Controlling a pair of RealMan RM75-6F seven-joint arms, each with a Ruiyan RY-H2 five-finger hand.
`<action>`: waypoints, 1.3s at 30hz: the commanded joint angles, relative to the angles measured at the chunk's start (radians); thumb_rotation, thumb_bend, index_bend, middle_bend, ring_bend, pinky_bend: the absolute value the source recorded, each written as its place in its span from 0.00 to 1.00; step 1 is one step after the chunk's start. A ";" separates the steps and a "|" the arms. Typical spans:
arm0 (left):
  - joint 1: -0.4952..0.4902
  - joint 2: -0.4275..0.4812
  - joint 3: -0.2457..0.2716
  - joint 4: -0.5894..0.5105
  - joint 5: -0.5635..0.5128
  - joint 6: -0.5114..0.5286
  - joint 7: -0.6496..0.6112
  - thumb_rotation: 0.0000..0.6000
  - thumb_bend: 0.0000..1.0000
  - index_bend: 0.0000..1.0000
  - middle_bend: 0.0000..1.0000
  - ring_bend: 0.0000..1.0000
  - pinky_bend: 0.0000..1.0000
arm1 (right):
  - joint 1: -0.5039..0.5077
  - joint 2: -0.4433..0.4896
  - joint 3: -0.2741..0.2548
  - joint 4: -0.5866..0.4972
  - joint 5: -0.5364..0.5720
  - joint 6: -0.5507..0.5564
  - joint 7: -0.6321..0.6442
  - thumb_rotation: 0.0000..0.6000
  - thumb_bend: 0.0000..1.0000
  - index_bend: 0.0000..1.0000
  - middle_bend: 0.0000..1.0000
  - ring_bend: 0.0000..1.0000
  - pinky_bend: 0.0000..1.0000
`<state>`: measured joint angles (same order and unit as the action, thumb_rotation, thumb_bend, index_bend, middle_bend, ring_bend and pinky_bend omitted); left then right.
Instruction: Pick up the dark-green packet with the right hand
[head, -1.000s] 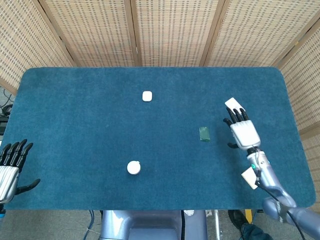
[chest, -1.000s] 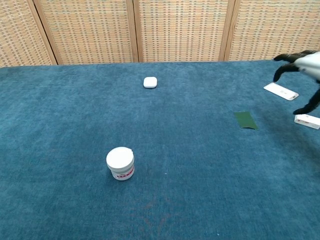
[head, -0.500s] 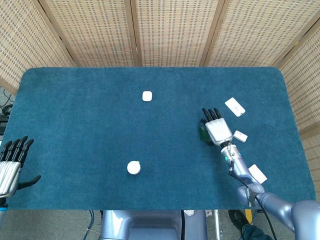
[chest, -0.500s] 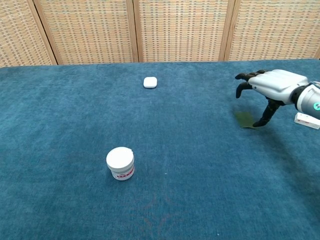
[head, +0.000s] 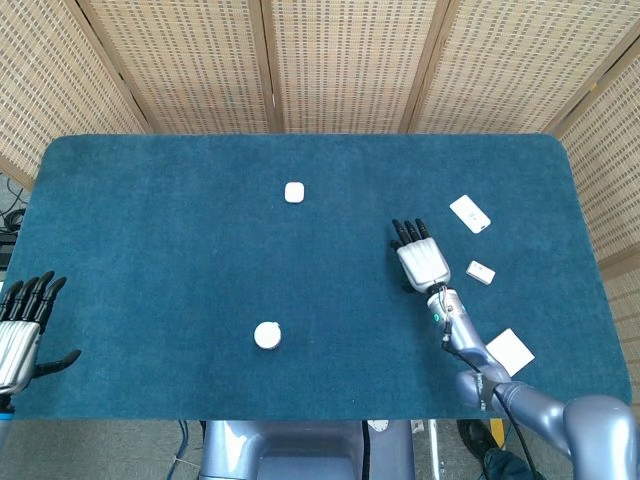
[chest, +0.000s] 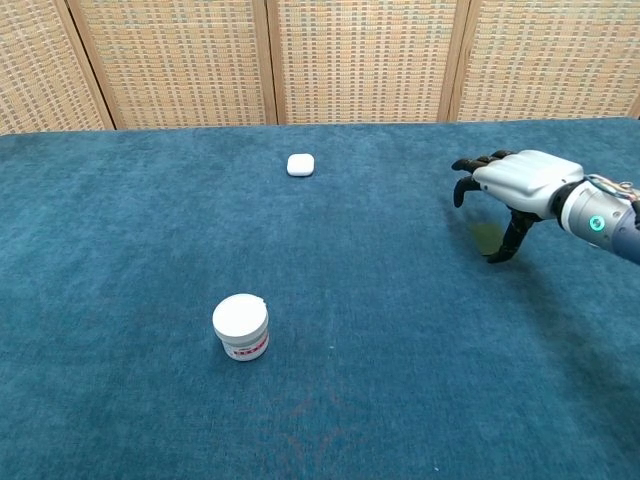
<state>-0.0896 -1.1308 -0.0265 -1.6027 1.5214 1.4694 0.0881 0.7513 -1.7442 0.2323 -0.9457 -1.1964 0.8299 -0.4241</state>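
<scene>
Right hand: the right hand (head: 422, 263) hangs palm-down over the right half of the blue table (head: 150, 250), fingers spread and curved downward, thumb angled toward the cloth — nothing is in its grasp. In the chest view (chest: 520, 180) the dark fingertips point left and down.
Dark-green packet: the dark-green packet (chest: 487, 237) lies flat on the cloth directly beneath that hand; only a sliver shows under the palm in the chest view, and the head view hides it almost wholly. Whether the thumb tip touches the packet cannot be told.
Left hand: the left hand (head: 20, 325) sits at the near left edge of the table, fingers apart and pointing far, holding nothing.
White jar: a white jar (chest: 241, 326) stands upright near the middle-left, well apart from both hands.
Small white case: a small white case (head: 294, 192) rests toward the far side, left of the right hand.
White packets: a white remote-shaped packet (head: 469, 213) lies to the far right of the right hand, a small white sachet (head: 481, 272) just right of it, and a white square card (head: 509, 351) nearer the front edge — all flat on the cloth.
Backdrop: woven screen panels (head: 340, 60) stand behind the table.
</scene>
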 joint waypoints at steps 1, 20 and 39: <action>-0.001 0.001 0.001 0.000 0.000 -0.002 -0.001 1.00 0.00 0.00 0.00 0.00 0.00 | 0.004 -0.009 -0.006 0.017 0.006 -0.005 -0.008 1.00 0.00 0.26 0.00 0.00 0.00; -0.002 0.004 0.004 -0.005 -0.001 0.000 -0.003 1.00 0.00 0.00 0.00 0.00 0.00 | 0.020 -0.010 0.009 0.067 -0.034 0.115 0.039 1.00 0.23 0.29 0.01 0.00 0.00; -0.002 0.005 0.009 -0.010 0.004 0.003 0.000 1.00 0.00 0.00 0.00 0.00 0.00 | -0.038 0.028 -0.050 -0.082 -0.025 0.132 0.022 1.00 0.23 0.30 0.01 0.00 0.00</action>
<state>-0.0917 -1.1258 -0.0175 -1.6130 1.5250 1.4725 0.0881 0.7089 -1.6956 0.1874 -1.0564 -1.2199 0.9660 -0.4021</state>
